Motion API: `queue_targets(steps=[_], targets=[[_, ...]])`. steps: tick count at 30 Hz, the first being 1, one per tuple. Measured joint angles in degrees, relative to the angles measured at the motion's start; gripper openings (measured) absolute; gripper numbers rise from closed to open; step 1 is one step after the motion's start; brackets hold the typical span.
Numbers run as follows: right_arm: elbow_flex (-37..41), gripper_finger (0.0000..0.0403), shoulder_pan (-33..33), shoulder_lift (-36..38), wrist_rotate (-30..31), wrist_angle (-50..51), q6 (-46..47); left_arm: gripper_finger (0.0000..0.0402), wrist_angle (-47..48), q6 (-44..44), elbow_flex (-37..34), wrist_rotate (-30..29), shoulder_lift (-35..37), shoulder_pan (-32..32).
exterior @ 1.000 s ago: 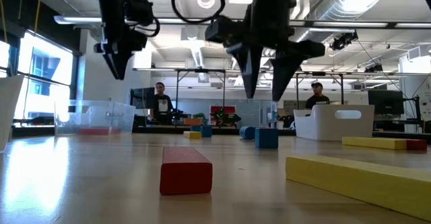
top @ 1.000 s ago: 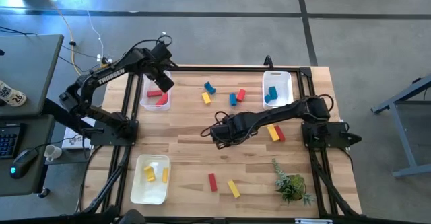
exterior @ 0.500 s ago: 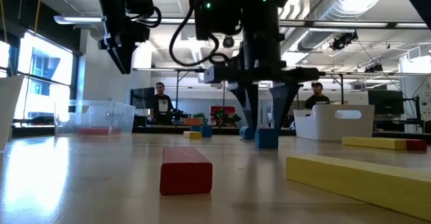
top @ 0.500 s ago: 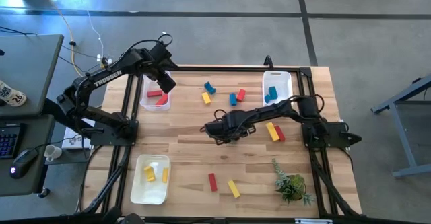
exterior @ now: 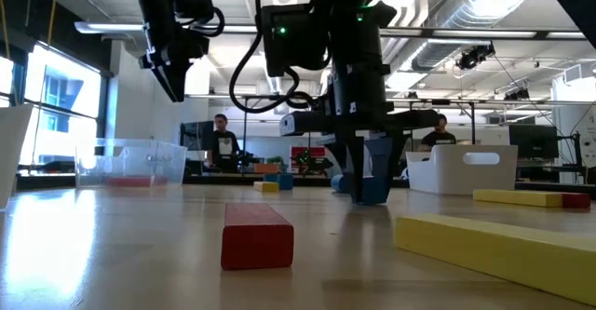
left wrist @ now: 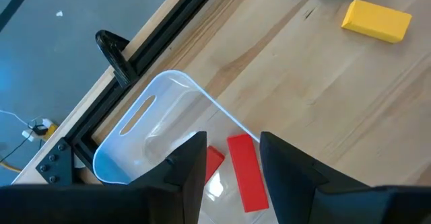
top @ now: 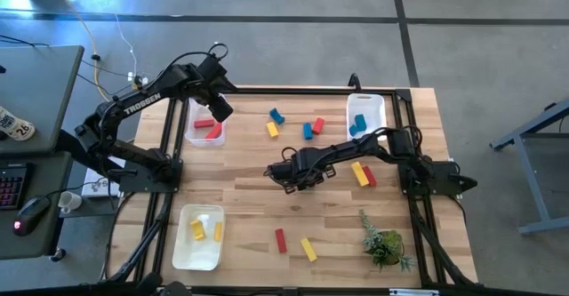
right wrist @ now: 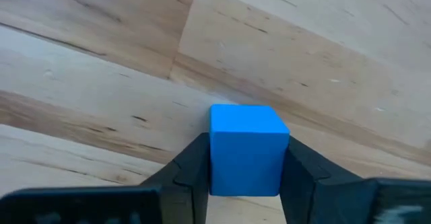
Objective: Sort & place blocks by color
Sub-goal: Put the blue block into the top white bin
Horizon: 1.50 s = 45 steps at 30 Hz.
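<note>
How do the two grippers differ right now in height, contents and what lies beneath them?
The right gripper is down at the tabletop, its fingers closed on a blue cube; the left gripper hangs high and holds nothing. The right is over bare wood mid-table; the left is above the clear bin holding red blocks. Both have dark two-finger jaws.

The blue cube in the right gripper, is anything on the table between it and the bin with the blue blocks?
The blue cube sits mid-table; the blue bin is at the far right. A red block and blue block lie near that line; lifted, nothing visible blocks it.
</note>
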<state>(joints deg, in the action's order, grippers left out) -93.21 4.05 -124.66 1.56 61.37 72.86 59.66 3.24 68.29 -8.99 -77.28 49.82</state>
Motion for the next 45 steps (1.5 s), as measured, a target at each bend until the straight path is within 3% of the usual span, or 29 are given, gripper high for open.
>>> queue_targets(steps=[12, 20, 29, 39, 45], targets=[[-1.58, 0.0107, -0.40, 0.66, 3.03, 1.92, -2.60, 0.0125, 0.00, -0.37, 0.00, 0.04, -0.04, 0.00], [-6.29, 0.0107, -2.79, 1.84, 11.49, 9.58, -9.50, 0.0125, -0.58, -1.50, 0.00, 0.07, -0.04, 0.00], [-8.46, 0.0107, -8.99, 6.21, 21.88, 15.87, -22.72, 0.0125, -1.67, -1.43, 0.00, 0.46, -0.09, 0.00], [-8.33, 0.0107, -16.18, 9.22, 28.42, 25.11, -26.20, 0.0125, -4.98, -1.57, 0.00, 1.38, -0.09, -0.02], [-8.16, 0.0107, -19.86, 10.61, 31.31, 28.64, -29.24, 0.0137, -5.25, -6.07, -0.02, 1.53, -0.09, 0.05]])
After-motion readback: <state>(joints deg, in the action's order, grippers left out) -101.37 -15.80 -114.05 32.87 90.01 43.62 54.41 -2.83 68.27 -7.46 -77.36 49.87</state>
